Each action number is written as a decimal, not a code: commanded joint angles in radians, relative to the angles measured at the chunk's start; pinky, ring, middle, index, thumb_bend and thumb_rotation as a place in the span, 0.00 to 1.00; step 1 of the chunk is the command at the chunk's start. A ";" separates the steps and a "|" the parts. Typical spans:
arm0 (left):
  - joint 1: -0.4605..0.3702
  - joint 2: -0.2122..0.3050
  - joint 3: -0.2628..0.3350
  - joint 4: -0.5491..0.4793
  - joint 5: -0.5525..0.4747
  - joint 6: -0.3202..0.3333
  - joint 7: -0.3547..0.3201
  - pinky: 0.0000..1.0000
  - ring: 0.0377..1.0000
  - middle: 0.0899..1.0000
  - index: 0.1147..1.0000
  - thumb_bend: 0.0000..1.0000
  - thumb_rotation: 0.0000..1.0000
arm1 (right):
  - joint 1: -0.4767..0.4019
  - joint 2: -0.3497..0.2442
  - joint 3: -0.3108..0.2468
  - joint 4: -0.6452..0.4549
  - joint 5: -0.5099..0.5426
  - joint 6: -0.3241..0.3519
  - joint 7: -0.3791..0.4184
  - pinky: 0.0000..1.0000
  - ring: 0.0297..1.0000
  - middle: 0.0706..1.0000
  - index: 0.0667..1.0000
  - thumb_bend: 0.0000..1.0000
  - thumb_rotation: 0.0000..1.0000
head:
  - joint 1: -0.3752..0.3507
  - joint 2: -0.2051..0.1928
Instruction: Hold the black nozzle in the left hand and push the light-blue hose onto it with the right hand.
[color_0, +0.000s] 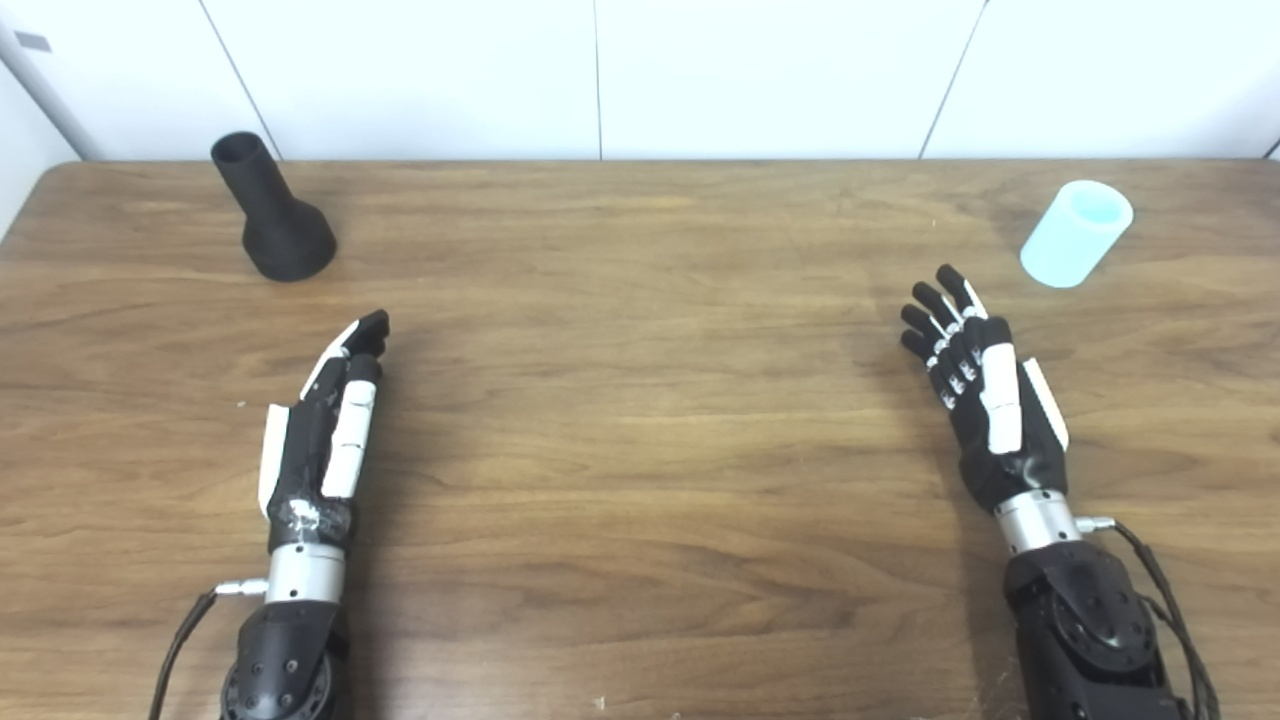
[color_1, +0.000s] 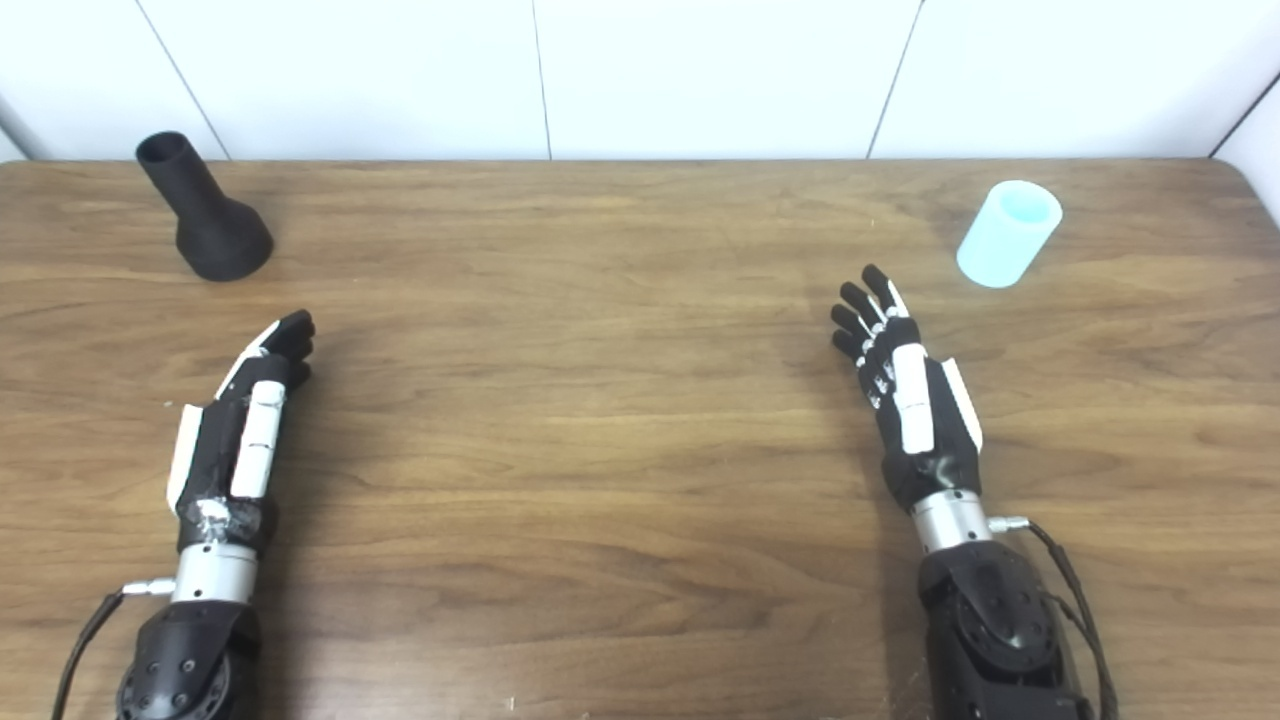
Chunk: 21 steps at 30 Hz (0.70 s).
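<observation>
A matte black flared plastic nozzle (color_0: 272, 213) stands on its wide base at the far left of the brown wood-grain worktop (color_0: 640, 420), its narrow open neck leaning up and to the left. It sits well beyond the left robot hand (color_0: 325, 425), apart from its fingertips. That left robot hand stretches forward over the worktop, edge-on, fingers straight and held side by side, grasping nothing. The right robot hand (color_0: 975, 395) also reaches forward, palm turned inward, its fingers (color_0: 935, 318) slightly fanned and lightly curled, empty. Beyond it and a little to the right, the short light-blue cylindrical hose piece (color_0: 1076, 233) rests near the far right edge, its open end tilted up toward the wall, near the fingertips without touching them.
</observation>
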 joint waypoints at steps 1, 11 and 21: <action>0.041 -0.006 -0.017 0.018 0.012 0.017 -0.005 0.91 0.91 0.88 0.84 0.50 0.80 | 0.043 0.002 0.007 0.022 -0.001 0.019 -0.002 0.91 0.91 0.92 0.95 0.53 1.00 | 0.000 0.001; 0.040 -0.006 -0.017 0.021 0.009 0.014 -0.006 0.92 0.92 0.88 0.83 0.51 0.80 | 0.044 0.001 0.007 0.023 -0.003 0.016 -0.001 0.91 0.90 0.92 0.95 0.54 1.00 | 0.000 0.001; 0.040 -0.004 -0.019 0.023 0.012 0.009 -0.006 0.91 0.92 0.88 0.83 0.51 0.80 | 0.045 -0.001 0.008 0.018 -0.006 0.019 -0.001 0.91 0.91 0.92 0.95 0.53 1.00 | 0.003 0.004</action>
